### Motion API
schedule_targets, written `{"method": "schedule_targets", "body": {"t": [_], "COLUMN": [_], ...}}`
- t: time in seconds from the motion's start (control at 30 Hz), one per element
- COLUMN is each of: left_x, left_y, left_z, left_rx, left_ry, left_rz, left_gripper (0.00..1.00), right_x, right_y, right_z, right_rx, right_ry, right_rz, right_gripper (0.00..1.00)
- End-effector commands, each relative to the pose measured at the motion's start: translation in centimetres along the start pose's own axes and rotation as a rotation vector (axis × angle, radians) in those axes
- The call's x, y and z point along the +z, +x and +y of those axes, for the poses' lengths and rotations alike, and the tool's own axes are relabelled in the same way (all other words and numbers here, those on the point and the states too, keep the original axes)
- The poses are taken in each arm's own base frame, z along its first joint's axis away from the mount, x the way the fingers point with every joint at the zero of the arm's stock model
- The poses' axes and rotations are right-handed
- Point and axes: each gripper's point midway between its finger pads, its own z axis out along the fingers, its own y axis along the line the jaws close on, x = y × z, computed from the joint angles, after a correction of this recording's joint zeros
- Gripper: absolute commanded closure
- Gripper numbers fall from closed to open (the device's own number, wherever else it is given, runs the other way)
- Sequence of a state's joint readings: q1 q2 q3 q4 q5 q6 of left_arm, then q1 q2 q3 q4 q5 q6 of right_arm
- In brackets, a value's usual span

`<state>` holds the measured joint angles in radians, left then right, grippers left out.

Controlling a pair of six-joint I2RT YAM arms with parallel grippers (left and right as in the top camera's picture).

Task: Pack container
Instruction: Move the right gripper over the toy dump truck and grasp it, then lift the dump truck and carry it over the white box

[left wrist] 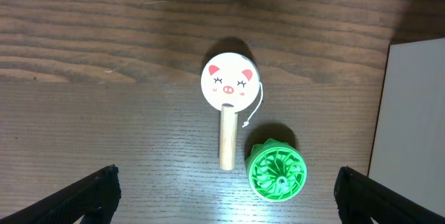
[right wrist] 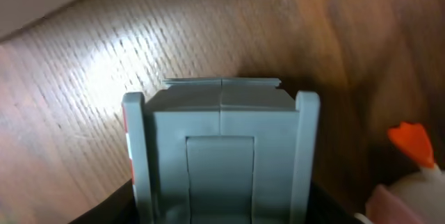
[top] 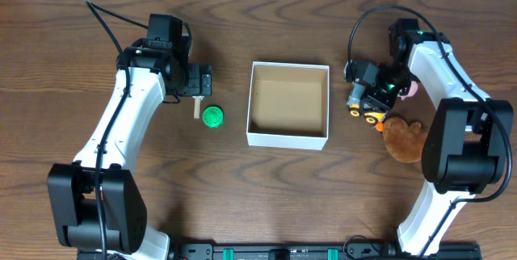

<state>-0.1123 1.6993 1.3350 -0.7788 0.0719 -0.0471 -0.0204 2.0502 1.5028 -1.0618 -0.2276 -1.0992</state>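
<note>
The container [top: 287,140], a white square box with a brown inside, sits mid-table with nothing showing inside it. My right gripper [top: 365,97] is just right of it, its jaws against both sides of a grey toy truck [right wrist: 221,133] with yellow wheels [top: 372,117]; the truck fills the right wrist view between my right gripper [right wrist: 221,213] fingers. My left gripper [top: 200,82] hangs open left of the box. In the left wrist view its fingers [left wrist: 83,196] stand wide apart, with a pig-face paddle [left wrist: 228,83] and a green round toy [left wrist: 278,172] on the table ahead of them.
A brown plush toy [top: 404,139] lies near the right arm, just right of the truck. A white toy with an orange tip [right wrist: 411,147] is close beside the truck. The container's white wall [left wrist: 410,113] lies right of the green toy.
</note>
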Motion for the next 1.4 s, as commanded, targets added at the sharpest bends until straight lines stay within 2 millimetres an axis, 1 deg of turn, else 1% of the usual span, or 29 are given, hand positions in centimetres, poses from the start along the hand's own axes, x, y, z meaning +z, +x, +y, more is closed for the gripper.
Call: {"method": "schedule_targets", "body": {"t": [0.0,0.1,0.2,0.33,0.37,0.43,0.47,0.53,0.6,0.7,0.8,0.9,0.97,1.03,1.17,1.27,1.37], "left_x": [-0.2,-0.2,-0.2,-0.2,-0.2,-0.2,-0.2,-0.2,-0.2,-0.2,-0.2,-0.2,-0.2,-0.2,-0.2,-0.2,-0.2], "left_y": [-0.6,-0.6,-0.6,-0.6,-0.6,-0.6,-0.6,-0.6,-0.6,-0.6,-0.6,-0.6,-0.6,-0.6,-0.6,-0.6,-0.6], "left_z": [0.1,0.1,0.1,0.1,0.1,0.1,0.1,0.1,0.1,0.1,0.1,0.1,0.1,0.1,0.1,0.1,0.1], "left_rx": [0.009,0.009,0.009,0.009,0.009,0.009,0.009,0.009,0.009,0.009,0.009,0.009,0.009,0.009,0.009,0.009,0.009], "left_ry": [-0.001,-0.001,-0.001,-0.001,-0.001,-0.001,-0.001,-0.001,-0.001,-0.001,-0.001,-0.001,-0.001,-0.001,-0.001,-0.001,-0.001], "left_rz": [-0.011,-0.011,-0.011,-0.011,-0.011,-0.011,-0.011,-0.011,-0.011,-0.011,-0.011,-0.011,-0.011,-0.011,-0.011,-0.011,-0.011], "left_gripper": [0.02,0.02,0.02,0.02,0.02,0.02,0.02,0.02,0.02,0.02,0.02,0.02,0.02,0.02,0.02,0.02,0.02], "right_x": [0.2,-0.3,-1.4,-4.2,-5.5,-6.9,-8.2,-9.8,-11.5,-13.7,-15.6,-17.1,-17.6,-17.4,-16.0,-15.2,-14.5], "right_y": [0.2,-0.1,-0.4,-1.2,-1.7,-2.4,-3.0,-4.0,-5.3,-7.6,-10.4,-13.0,-14.9,-16.5,-19.3,-21.0,-22.4], "right_z": [-0.1,-0.3,-1.0,-2.5,-2.9,-3.2,-3.4,-3.5,-3.1,-2.0,-0.5,1.0,2.5,4.2,7.9,10.6,12.9], "right_rx": [0.013,0.009,0.025,0.079,0.075,0.067,0.056,0.038,0.013,-0.018,-0.092,-0.171,-0.228,-0.280,-0.334,-0.346,-0.358], "right_ry": [-0.010,0.006,0.039,0.124,0.148,0.178,0.203,0.232,0.259,0.296,0.348,0.421,0.448,0.445,0.399,0.354,0.296], "right_rz": [0.001,-0.006,-0.004,-0.015,-0.029,-0.046,-0.061,-0.080,-0.099,-0.133,-0.158,-0.153,-0.155,-0.166,-0.181,-0.210,-0.244], "right_gripper": [0.57,0.58,0.57,0.61,0.65,0.73,0.76,0.76,0.76,0.77,0.77,0.78,0.75,0.75,0.73,0.73,0.74]}}
